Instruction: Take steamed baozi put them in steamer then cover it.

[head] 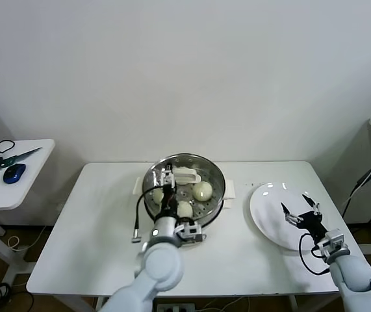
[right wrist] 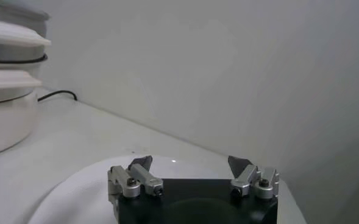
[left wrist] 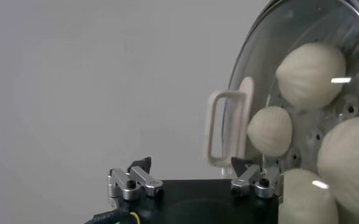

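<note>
The steamer [head: 214,174] stands at the table's middle on its white pot base. The clear glass cover [left wrist: 261,55] lies on it, its white handle [head: 186,174] near the far side. Three baozi [head: 202,190] show through the glass in the head view; the left wrist view shows four [left wrist: 310,66]. My left gripper [head: 167,174] is open over the steamer's left part, empty, with the cover's handle [left wrist: 228,128] just beyond its fingertips [left wrist: 144,163]. My right gripper [head: 302,209] is open and empty over the flat white plate [head: 266,218]; the right wrist view shows it [right wrist: 190,162] above the bare plate [right wrist: 75,195].
The pot's black cord [head: 138,218] lies on the table behind the steamer. A side table [head: 16,188] with a blue mouse and cables stands at far left. The steamer's stacked side [right wrist: 8,91] shows in the right wrist view. A wall is close behind.
</note>
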`<state>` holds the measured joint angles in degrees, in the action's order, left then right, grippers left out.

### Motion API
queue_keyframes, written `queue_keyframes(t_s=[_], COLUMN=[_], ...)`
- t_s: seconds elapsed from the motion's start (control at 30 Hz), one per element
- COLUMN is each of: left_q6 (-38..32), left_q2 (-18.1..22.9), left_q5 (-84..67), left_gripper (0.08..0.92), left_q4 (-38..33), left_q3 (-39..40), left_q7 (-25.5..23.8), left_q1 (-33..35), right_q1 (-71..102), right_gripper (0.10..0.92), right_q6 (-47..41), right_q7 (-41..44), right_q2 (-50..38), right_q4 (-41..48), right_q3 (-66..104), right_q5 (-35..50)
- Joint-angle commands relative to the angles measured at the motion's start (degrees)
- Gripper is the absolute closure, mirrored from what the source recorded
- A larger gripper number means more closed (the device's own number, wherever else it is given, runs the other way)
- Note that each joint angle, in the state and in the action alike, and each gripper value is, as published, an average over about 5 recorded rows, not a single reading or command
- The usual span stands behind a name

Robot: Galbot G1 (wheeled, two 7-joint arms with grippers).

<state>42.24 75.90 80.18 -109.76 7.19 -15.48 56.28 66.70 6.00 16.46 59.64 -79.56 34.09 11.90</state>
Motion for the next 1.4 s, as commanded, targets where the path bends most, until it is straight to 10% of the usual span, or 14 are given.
queue_keyframes(t_s=[0.03, 0.53, 0.83, 1.4], left_q6=[-0.74, -28.83, -44.02, -46.16], left_q2=[-6.36, -4.11, 5.02, 5.47], left_q5=[-11.4, -60.68, -82.07, -85.63], left_gripper=[0.178, 0.177, 0.177, 0.177], left_q4=[-14.1, -14.98, -5.74, -3.23], left_q3=[-6.65, -36.74, -48.2, -46.08], left_q7=[7.46, 27.17, 24.84, 22.57], left_q1=[9.33, 28.78, 35.46, 36.66], right_q1=[0.1, 1.28, 4.27, 6.17], right_gripper=[0.203, 0.203, 0.203, 0.203], right_q6=[-1.63, -0.37, 0.18, 1.06], right_q7=[-0.68, -0.5, -0.48, -0.82], right_q2=[0.29, 1.16, 2.89, 3.76], right_q4=[-0.42, -1.75, -4.91, -6.01], right_q3=[-0.1, 0.11, 1.21, 2.42], right_q5=[1.1, 1.11, 2.86, 5.68])
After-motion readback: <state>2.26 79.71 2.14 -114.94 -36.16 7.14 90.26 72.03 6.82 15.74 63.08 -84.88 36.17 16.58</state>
